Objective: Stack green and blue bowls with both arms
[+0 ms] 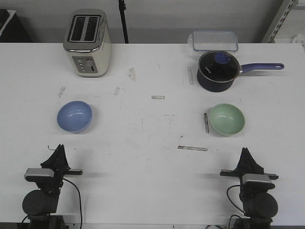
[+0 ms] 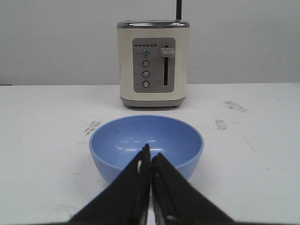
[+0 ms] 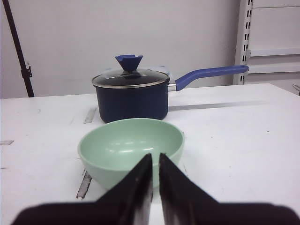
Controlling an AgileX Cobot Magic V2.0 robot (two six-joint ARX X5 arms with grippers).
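Front view: white tabletop [image 1: 152, 129] with both arms parked at the near edge.
Blue bowl [image 1: 75, 116]: upright on the left half of the tabletop, ahead of the left pincer [image 1: 59, 151] and apart from it.
Green bowl [image 1: 227, 119]: upright on the right half, ahead of the right pincer [image 1: 246, 154], well apart from the blue bowl.
Left pincer: clenched with nothing between its tips, aimed at the blue bowl [image 2: 146, 145] in the left wrist view.
Right pincer: tips nearly together, only a thin slit between them, grasping nothing, aimed at the green bowl [image 3: 131, 150].
Toaster [image 1: 88, 43]: cream and chrome, at the far left, beyond the blue bowl.
Saucepan [image 1: 218, 70]: dark blue, glass-lidded, handle pointing right, beyond the green bowl.
Clear container [image 1: 215, 41]: behind the saucepan at the far edge.
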